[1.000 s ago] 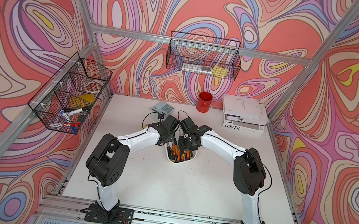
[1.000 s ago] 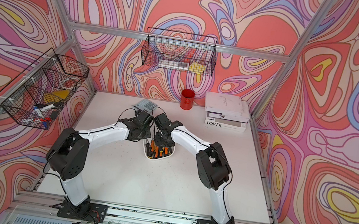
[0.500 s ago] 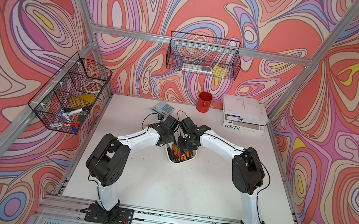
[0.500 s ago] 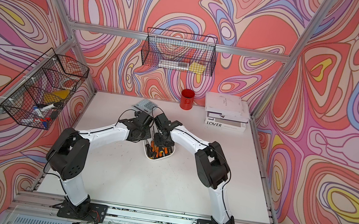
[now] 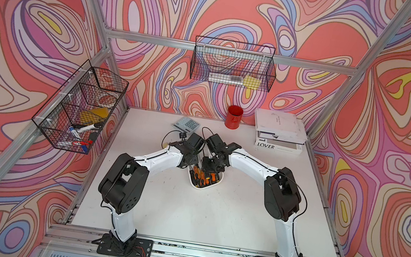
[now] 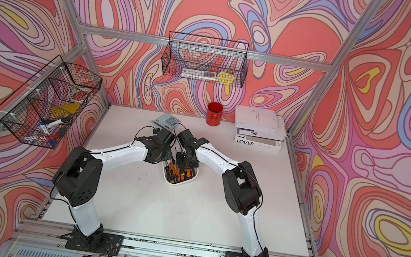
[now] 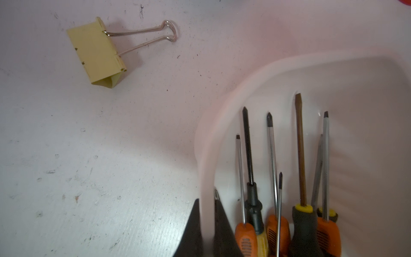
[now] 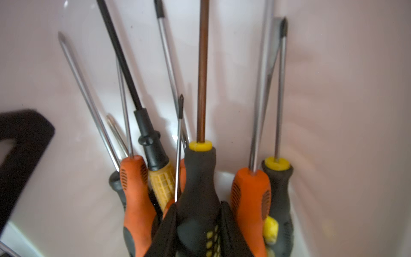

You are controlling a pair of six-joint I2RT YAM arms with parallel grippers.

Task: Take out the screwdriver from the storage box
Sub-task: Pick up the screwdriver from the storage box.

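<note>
Currently the right claw (image 8: 198,211) pinches the black rubber handle of the brown-shafted screwdriver (image 8: 201,173), which is inside the shallow white plastic storage box (image 5: 200,188), among orange-handled screwdrivers (image 8: 138,189). The left claw (image 7: 206,200) is pressed together on the rim of the box. The box stands near the middle of the white bench (image 5: 185,215).

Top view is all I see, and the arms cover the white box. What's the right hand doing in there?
Observer: The right hand is closed on a black-handled screwdriver with a yellow collar.
Operator: And the left one?
Observer: The left hand pinches the rim of the storage box, one finger inside, one outside.
Operator: Anything small I'd miss?
Observer: A yellow binder clip lies on the table beside the box.
</note>
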